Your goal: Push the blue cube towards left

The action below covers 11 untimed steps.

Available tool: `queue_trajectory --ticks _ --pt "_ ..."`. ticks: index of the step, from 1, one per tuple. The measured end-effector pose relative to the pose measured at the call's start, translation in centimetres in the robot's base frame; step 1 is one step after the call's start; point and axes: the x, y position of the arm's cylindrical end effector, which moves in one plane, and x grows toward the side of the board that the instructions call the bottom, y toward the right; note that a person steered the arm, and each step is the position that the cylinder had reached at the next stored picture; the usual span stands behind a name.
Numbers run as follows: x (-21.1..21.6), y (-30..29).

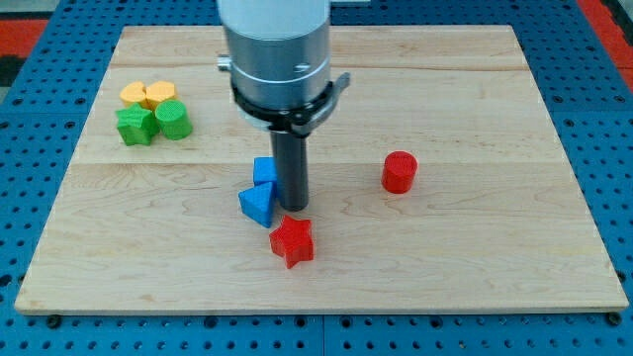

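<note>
The blue cube point(263, 171) lies near the middle of the wooden board point(475, 89). A blue triangular block point(258, 204) lies just below it, touching it. My tip point(294, 205) is down on the board right beside both, on their right side, touching or almost touching them. A red star block point(292, 241) lies just below my tip. The rod and the arm's grey body hide the board behind the cube's right edge.
A red cylinder point(400, 172) stands at the view's right of my tip. At the upper left sits a cluster: two yellow-orange blocks point(146, 95), a green star block point(135, 126) and a green cylinder point(173, 120). A blue perforated table surrounds the board.
</note>
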Motion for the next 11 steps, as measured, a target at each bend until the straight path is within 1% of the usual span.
queue_trajectory --ticks 1,2,3,4,5,6,7,8,9,11 --pt "0.0 -0.4" --pt "-1.6 1.6" --pt "-4.6 1.1" --pt "-4.5 0.4" --pt "-11.0 2.3" --pt "-11.3 0.7" --pt "-10.5 4.5" --pt "-5.0 3.5" --pt "-1.4 3.7" --pt "-4.4 -3.0"
